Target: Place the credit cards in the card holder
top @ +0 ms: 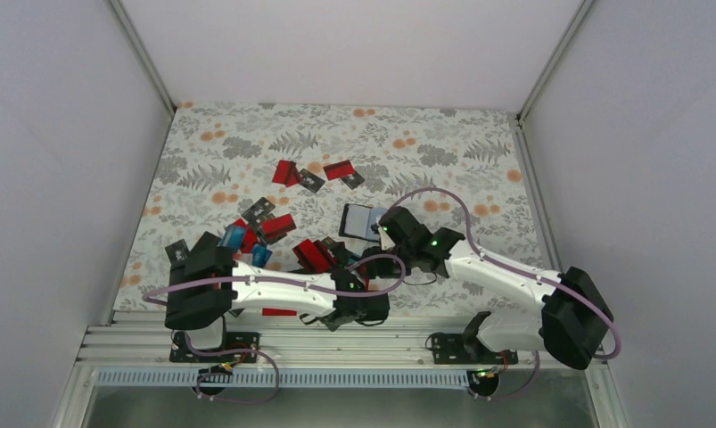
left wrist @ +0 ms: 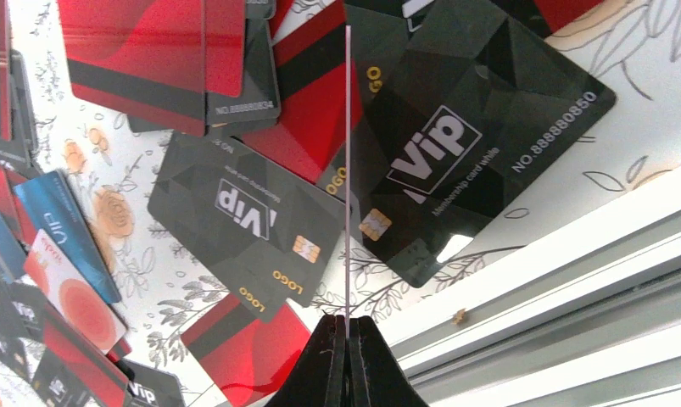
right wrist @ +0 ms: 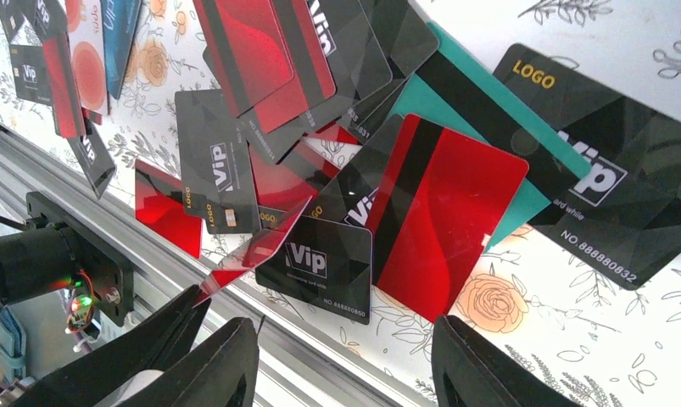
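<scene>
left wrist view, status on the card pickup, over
Left tool shut on one card, held edge-on. Right tool open, empty. Loose cards piled below, overlapping. Nothing seen blocking.

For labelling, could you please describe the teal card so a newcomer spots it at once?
In the right wrist view, find the pile of cards beside the table's near edge. On its right side, tucked under a red card and a black Vip card, lies the teal card, the only teal one there, crossed by a black stripe.
</scene>
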`<action>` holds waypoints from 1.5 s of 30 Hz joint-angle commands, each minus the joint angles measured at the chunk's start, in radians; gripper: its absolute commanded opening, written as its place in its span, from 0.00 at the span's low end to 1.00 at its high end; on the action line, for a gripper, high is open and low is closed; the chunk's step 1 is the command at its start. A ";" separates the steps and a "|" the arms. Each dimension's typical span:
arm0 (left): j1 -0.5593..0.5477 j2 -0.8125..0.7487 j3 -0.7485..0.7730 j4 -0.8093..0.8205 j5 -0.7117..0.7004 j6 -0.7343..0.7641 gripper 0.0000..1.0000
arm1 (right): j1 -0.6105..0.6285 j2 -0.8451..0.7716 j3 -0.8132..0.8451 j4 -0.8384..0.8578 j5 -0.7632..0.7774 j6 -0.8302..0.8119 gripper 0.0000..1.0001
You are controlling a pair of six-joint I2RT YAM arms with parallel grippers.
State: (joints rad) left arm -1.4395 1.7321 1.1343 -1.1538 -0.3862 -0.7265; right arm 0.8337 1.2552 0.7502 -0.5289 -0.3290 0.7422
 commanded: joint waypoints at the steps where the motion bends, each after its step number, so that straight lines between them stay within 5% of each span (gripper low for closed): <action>1: 0.011 -0.040 0.021 -0.030 -0.063 -0.040 0.02 | -0.035 -0.036 0.045 -0.021 0.022 -0.045 0.54; 9: 0.106 -0.227 0.008 0.090 -0.022 0.002 0.02 | -0.184 -0.082 0.095 -0.051 0.003 -0.156 0.53; 21: 0.455 -0.451 -0.054 0.512 0.217 0.156 0.02 | -0.429 -0.144 0.072 0.121 -0.250 -0.186 0.50; 29: 0.608 -0.376 -0.125 0.879 0.469 0.250 0.02 | -0.547 -0.011 0.038 0.232 -0.388 -0.194 0.47; 37: 0.706 -0.231 -0.169 1.057 0.646 0.287 0.02 | -0.550 0.200 0.066 0.253 -0.475 -0.256 0.43; 45: 0.769 -0.097 -0.181 1.153 0.770 0.294 0.02 | -0.551 0.376 0.110 0.241 -0.397 -0.289 0.35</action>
State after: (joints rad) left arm -0.6884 1.5906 0.9581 -0.0982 0.2832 -0.4553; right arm 0.2867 1.5784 0.8085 -0.3023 -0.7555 0.4885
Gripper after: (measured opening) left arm 0.029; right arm 0.366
